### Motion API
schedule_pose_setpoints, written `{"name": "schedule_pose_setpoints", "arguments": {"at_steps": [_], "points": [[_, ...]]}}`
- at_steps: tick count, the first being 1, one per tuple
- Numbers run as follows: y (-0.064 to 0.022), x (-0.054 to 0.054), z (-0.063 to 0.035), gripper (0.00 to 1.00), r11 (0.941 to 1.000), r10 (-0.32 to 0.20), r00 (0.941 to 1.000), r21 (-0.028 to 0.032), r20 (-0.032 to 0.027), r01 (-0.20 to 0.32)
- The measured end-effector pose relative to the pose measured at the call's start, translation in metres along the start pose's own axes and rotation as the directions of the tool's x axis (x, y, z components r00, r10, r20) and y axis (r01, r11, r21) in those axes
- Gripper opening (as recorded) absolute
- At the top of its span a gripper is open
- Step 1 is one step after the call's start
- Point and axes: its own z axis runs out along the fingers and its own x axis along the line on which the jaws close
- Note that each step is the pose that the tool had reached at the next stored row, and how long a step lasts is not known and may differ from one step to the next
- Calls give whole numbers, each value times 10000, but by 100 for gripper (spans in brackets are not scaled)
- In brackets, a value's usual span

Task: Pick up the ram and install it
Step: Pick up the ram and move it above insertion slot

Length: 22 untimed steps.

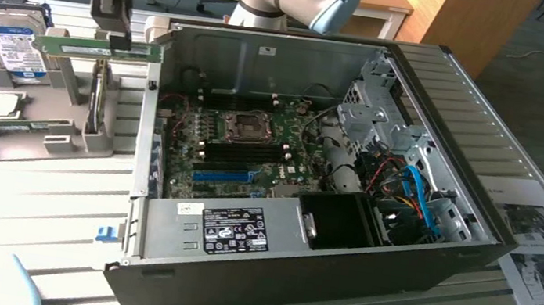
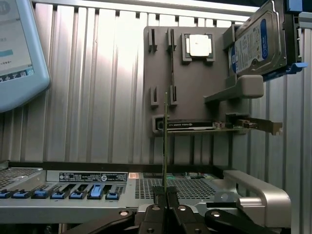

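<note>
Wrist view has the ram [image 2: 165, 141] dead edge-on, just a thin line running out from the gripper [image 2: 165, 197], with both fingers [image 2: 155, 214] shut flat against its two faces. Does that pinch look sane to anyone?

**Reply:** Where's the stick sitting overall?

**Me:** On the exterior view the ram [image 1: 86, 49] hangs level in the air, gripper [image 1: 118, 44] clamped on its upper long edge, a bit toward the case end rather than the exact middle. It's above the grey stand [image 1: 37, 133], with the hard drive [image 1: 14, 48] just off its left end, and it's off to the exterior view's left of the open computer case [image 1: 264, 293]. So it's clear of the stand but not over the board inside the case.

**Reply:** How do you reckon it handles?

**Me:** My guess is that it's very light and stiff along its length, so weight is no issue. It's thin, though, and I'd call it fragile: small chips on the faces and contacts along the lower edge. The faces look smooth, so it could slide or pivot in a narrow pinch. I'd say the upper edge near the middle is the right place to hold it, since that keeps the contact edge free and the stick balanced.
</note>
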Motion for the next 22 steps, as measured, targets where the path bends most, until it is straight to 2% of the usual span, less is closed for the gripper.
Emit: {"name": "schedule_pose_setpoints", "arguments": {"at_steps": [22], "points": [[-479,7,-24,11,10000,3,10000,-26,1,-3]]}}
